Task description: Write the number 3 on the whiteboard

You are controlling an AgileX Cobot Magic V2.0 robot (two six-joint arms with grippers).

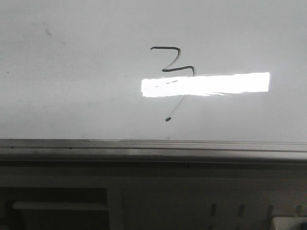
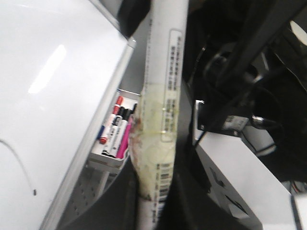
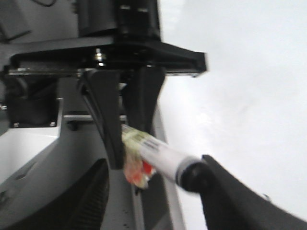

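The number 3 [image 1: 172, 60] is a thin dark angular stroke on the whiteboard [image 1: 72, 86], its faint tail ending in a dot [image 1: 168, 119]. Neither gripper shows in the front view. In the left wrist view my left gripper [image 2: 153, 201] is shut on a white marker pen [image 2: 163, 72] wrapped in yellowed tape, beside the whiteboard [image 2: 43, 72] edge and off its surface. The right wrist view shows that left gripper [image 3: 125, 139] holding the marker pen [image 3: 158, 153]. The pen's black end [image 3: 191, 175] lies against one finger of my right gripper [image 3: 156, 160], which is open.
A grey metal edge strip [image 1: 153, 144] runs along the board's lower side, with a perforated panel [image 1: 240, 211] below. A tray of coloured markers [image 2: 114, 132] hangs beside the board. A white box [image 2: 240, 182] and dark cables [image 2: 240, 57] are near the left arm.
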